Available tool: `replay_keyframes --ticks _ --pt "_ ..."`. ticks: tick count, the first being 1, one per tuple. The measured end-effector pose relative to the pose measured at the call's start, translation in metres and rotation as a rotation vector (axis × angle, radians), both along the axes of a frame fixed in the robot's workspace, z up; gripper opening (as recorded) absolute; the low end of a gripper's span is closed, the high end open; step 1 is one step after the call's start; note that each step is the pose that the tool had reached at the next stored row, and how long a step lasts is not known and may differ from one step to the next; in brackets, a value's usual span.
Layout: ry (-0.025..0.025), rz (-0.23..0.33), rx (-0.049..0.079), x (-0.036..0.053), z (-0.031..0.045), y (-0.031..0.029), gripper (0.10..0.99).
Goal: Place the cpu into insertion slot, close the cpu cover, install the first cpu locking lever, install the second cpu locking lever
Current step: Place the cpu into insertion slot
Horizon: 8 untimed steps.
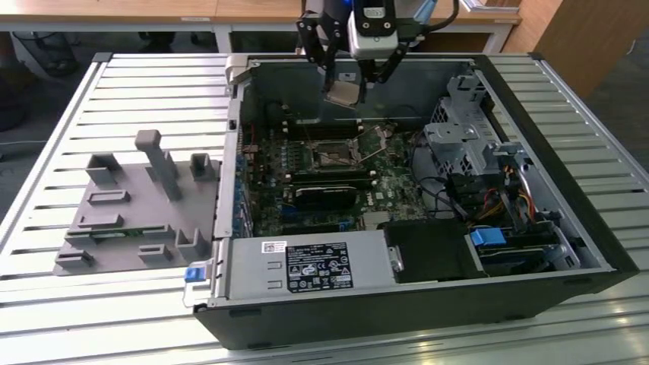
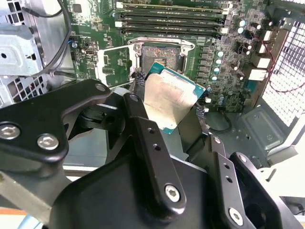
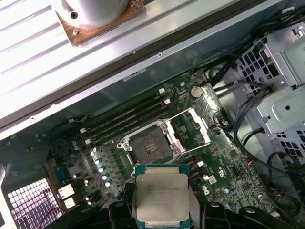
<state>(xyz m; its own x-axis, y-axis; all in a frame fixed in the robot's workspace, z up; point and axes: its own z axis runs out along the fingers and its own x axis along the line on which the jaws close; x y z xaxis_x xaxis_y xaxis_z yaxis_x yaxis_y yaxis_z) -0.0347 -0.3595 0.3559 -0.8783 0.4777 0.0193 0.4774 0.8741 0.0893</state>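
Over the slatted worktop [image 1: 152, 84], the tool [image 1: 350, 85] held the cpu [image 1: 343, 93] tilted above the insertion slot [image 1: 332, 157], so skewed seating appeared possible.

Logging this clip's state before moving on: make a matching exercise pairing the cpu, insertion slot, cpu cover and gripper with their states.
Things:
1 cpu
2 insertion slot
3 cpu cover
4 gripper

States:
A flipped open
B shut on its load
C held in the air
D empty, uncovered

Pairs: 1-C; 2-D; 3-A; 4-B
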Motion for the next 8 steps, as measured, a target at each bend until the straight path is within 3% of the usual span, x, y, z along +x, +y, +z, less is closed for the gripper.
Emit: replay_keyframes --ticks 8 --pt "0.0 -0.118 0.0 0.0 -0.0016 0.0002 0.529"
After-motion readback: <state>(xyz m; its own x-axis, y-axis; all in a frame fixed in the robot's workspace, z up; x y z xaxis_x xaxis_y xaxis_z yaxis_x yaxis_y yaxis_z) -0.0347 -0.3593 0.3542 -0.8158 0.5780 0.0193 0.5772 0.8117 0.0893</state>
